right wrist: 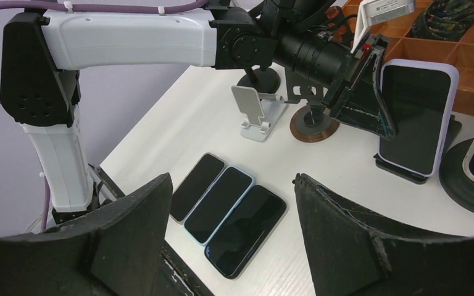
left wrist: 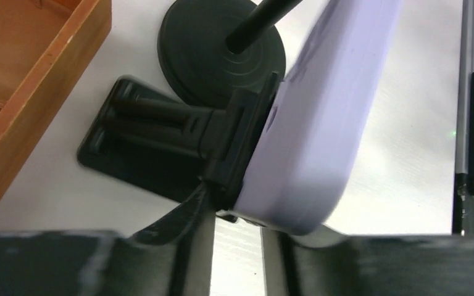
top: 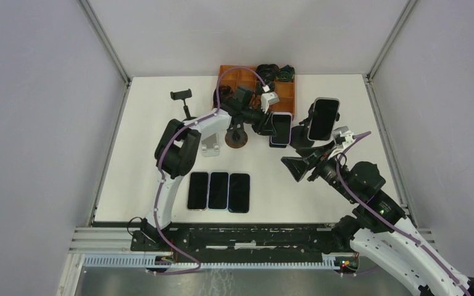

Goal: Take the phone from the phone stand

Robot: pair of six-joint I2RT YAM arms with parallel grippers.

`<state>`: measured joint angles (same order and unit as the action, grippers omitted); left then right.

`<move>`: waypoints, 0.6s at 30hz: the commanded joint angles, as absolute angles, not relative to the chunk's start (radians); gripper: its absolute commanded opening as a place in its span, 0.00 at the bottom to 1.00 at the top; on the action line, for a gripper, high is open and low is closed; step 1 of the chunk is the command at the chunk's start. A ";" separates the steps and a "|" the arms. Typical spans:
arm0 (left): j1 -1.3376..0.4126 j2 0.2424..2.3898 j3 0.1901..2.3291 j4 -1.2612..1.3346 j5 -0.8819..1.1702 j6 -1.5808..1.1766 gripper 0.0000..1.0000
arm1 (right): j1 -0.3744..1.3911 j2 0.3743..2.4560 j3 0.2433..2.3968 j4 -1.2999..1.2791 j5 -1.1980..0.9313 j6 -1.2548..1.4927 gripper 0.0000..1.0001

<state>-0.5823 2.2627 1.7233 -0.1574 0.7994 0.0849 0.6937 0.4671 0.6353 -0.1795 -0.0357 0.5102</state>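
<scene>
Phone [top: 280, 128] in a lilac case sits clipped in the black stand [left wrist: 154, 132], just right of centre in the top view. The left gripper [left wrist: 237, 246] is at its edge, and I cannot tell whether it is clamped. The right gripper [top: 297, 166] hangs spread and empty below it. Risk: if the clip holds tight, a pull could drag or tip the stand into the second phone [top: 323, 118] beside it, and a shallow edge hold could slip.

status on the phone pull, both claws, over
Left claw at the lavender phone, grip unclear. Right claw open, empty, off to the side. Phone seated in its black stand. Second mounted phone close beside it.
</scene>
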 commanded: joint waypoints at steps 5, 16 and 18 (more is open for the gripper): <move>-0.584 2.186 1.684 -0.173 0.794 0.120 0.05 | 0.699 0.463 0.602 -0.106 -0.055 0.532 0.73; -0.583 2.029 1.691 -0.484 0.764 0.308 0.02 | 0.699 0.472 0.558 -0.104 -0.051 0.525 0.69; -0.581 1.998 1.695 -0.564 0.778 0.348 0.02 | 0.699 0.479 0.538 -0.087 -0.057 0.522 0.69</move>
